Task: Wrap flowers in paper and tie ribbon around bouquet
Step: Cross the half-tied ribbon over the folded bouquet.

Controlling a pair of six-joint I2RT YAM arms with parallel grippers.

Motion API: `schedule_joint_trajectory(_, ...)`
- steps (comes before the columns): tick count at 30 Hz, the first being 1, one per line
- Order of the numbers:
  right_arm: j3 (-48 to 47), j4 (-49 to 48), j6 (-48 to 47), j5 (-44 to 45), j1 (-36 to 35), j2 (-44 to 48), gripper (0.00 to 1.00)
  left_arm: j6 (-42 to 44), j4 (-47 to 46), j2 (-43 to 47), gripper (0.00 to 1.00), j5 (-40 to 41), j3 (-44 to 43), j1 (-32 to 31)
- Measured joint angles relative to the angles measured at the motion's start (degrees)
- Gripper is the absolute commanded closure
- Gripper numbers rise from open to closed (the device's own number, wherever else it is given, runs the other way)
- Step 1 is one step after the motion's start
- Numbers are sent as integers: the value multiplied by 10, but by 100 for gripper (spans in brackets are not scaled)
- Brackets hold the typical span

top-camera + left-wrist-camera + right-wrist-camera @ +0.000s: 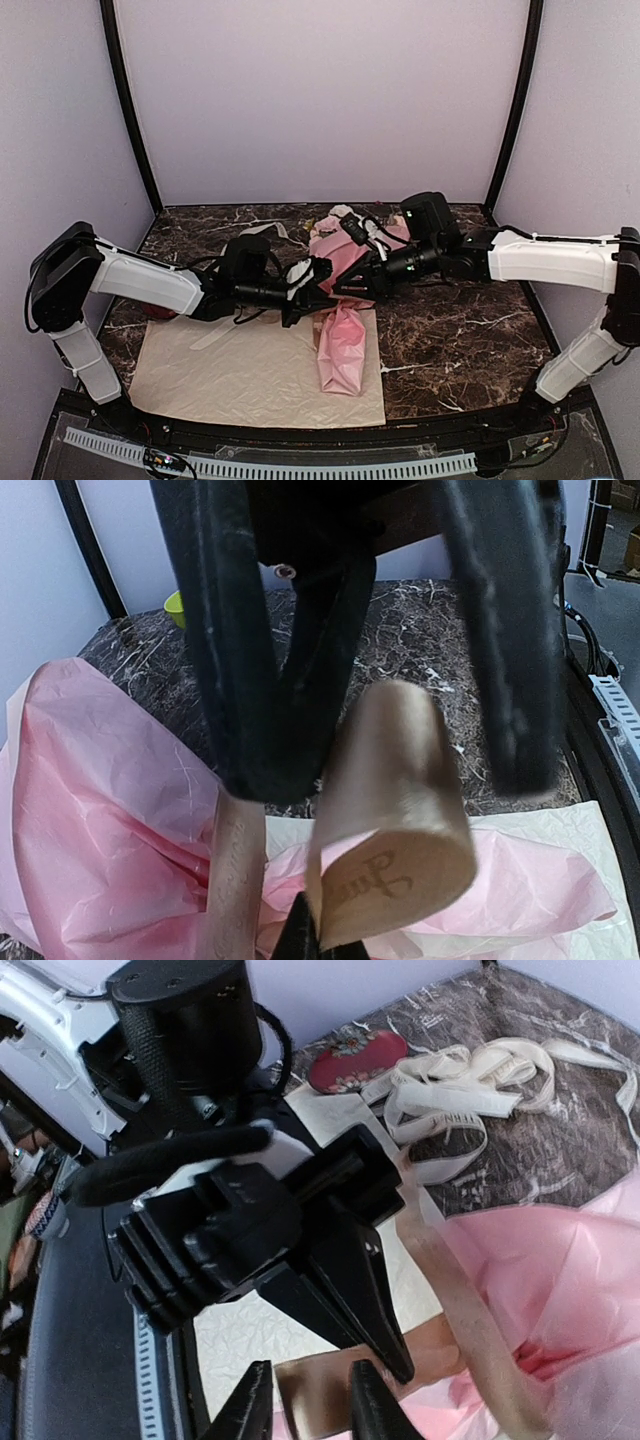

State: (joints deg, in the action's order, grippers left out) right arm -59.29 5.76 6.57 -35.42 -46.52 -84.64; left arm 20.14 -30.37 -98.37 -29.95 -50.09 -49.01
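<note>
From above, the left pincer [312, 278] and the right pincer [340, 288] meet tip to tip over the middle of the dark marble table [460, 330], right above the bouquet [342, 350]. The bouquet lies with its narrow pink end toward the arm bases, partly on a cream sheet [240, 375], and its wide end points to the far wall. The arms hide the jaws here. In the left wrist view, the left pincer [270, 780] has its dark fingers drawn together to a point. They are clamped on the tan ribbon [400, 810], one strand of which lies to the left of the tip. Beside that strand the ribbon curls into a fat loop with printed script on it. Crinkled pink paper [100, 810] spreads below and to the left, with the cream sheet [560, 830] under it on the right. In the right wrist view, the right pincer [312, 1405] has its two fingertips a narrow way apart, and a flat piece of the ribbon [310, 1385] sits between them. Whether they already pinch it I cannot tell. The left pincer [395, 1360] tapers down just above, touching the same ribbon, and another strand runs slantwise across the paper [570, 1260]. A tangle of white ribbon [470, 1080] lies well apart on the table.
</note>
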Motion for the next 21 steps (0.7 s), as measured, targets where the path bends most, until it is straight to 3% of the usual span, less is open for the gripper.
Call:
schedule_joint_trajectory(2,-1,4,2,2,0,-6,100,0,0,0,100,0,0,0)
schedule_joint_trajectory(11,-1,14,-7,17,0,-9,100,-1,3,0,100,-7,0,4)
schedule_joint_trajectory(12,-1,12,-7,18,0,-7,100,-1,4,0,97,-7,0,4)
schedule_joint_trajectory(16,-1,6,-5,21,0,0,100,0,6,0,51,-6,-4,4)
schedule_joint_trajectory(21,-1,-2,-5,28,0,4,100,-9,55,2,41,26,-7,5)
